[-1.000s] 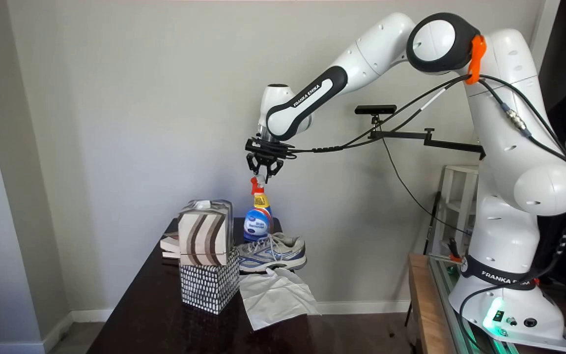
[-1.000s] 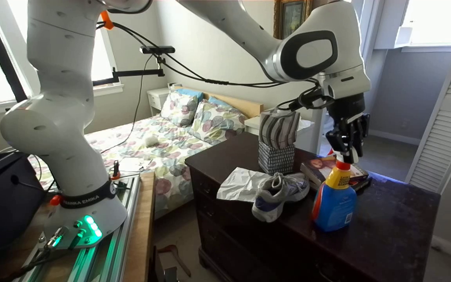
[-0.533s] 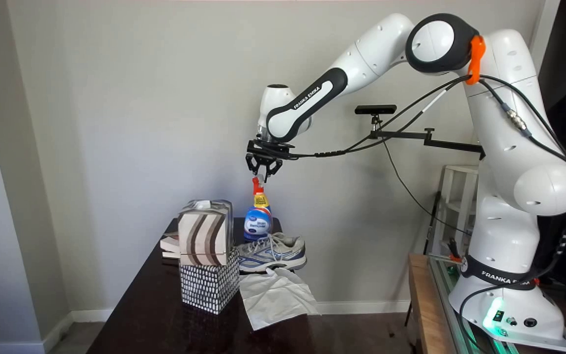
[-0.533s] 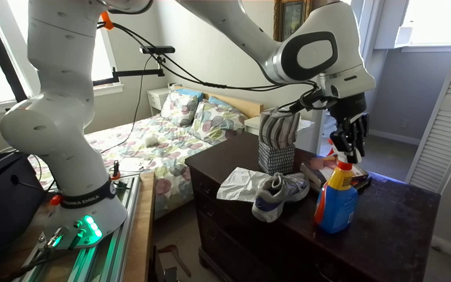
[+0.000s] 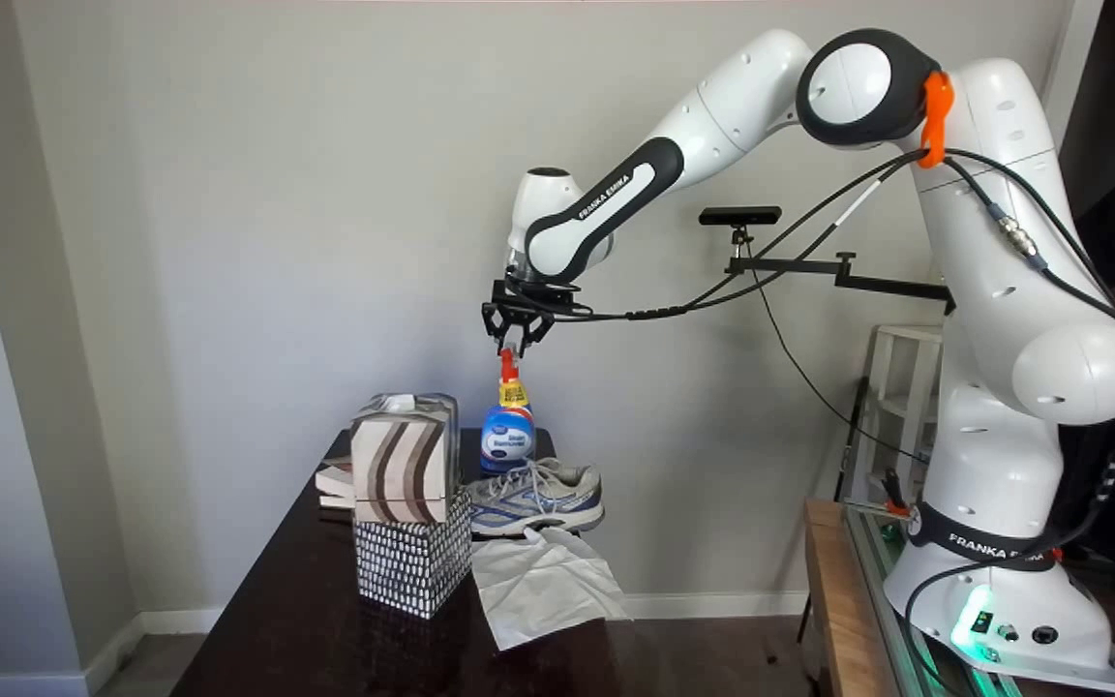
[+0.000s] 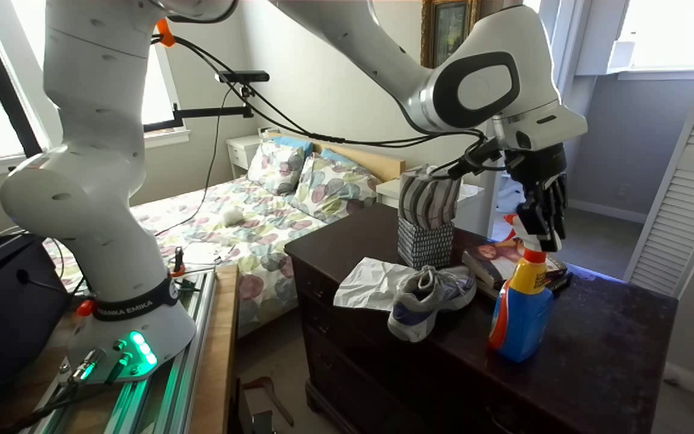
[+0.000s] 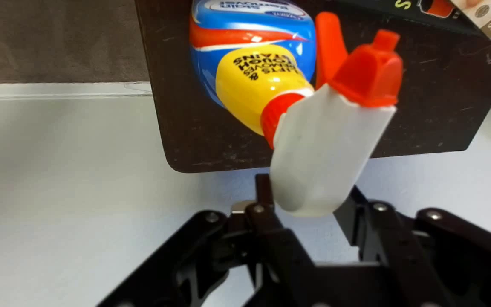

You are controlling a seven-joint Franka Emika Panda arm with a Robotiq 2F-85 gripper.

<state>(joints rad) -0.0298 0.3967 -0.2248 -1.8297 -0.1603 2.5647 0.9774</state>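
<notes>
A blue spray bottle (image 5: 508,436) with a yellow neck, red trigger and white head stands slightly tilted at the end of the dark dresser. It also shows in an exterior view (image 6: 522,325) and in the wrist view (image 7: 254,76). My gripper (image 5: 511,347) is above it, with its fingers on both sides of the white spray head; it also shows in an exterior view (image 6: 544,240). In the wrist view the gripper (image 7: 308,194) is partly open around the head. I cannot tell whether the bottle's base touches the dresser top.
On the dresser (image 6: 612,337) are a grey-blue shoe (image 6: 428,298), white crumpled paper (image 6: 371,283), a patterned box (image 6: 425,241) bearing a striped package (image 6: 428,199), and books (image 6: 497,259). A wall (image 5: 277,242) stands behind the dresser. A bed (image 6: 250,223) lies beyond it.
My gripper has turned and shifted slightly, and the bottle has turned with it. The bottle is a little farther right and lower in an exterior view. Everything else on the dresser is unmoved.
</notes>
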